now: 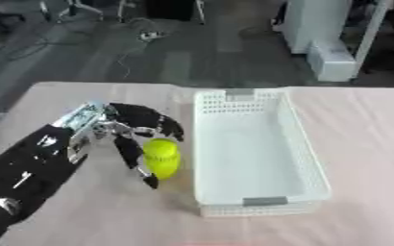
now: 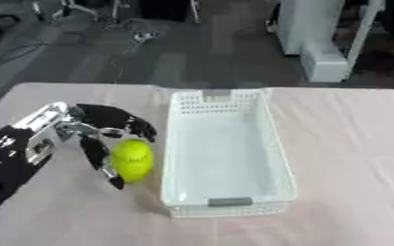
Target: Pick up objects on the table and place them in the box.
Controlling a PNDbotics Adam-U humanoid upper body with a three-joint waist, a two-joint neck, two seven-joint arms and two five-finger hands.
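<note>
here my left hand (image 1: 120, 132) holds its fingers (image 1: 129, 153) open over the smooth yellow-green ball (image 1: 162, 157) on the table (image 1: 360, 144), just left of the white box (image 1: 259, 149), the ball's left side hidden behind my thumb.

head stereo pair, down at table (image 1: 360, 144)

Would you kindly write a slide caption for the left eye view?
Left hand open at a yellow-green ball beside the empty white basket on the pink table.
</note>
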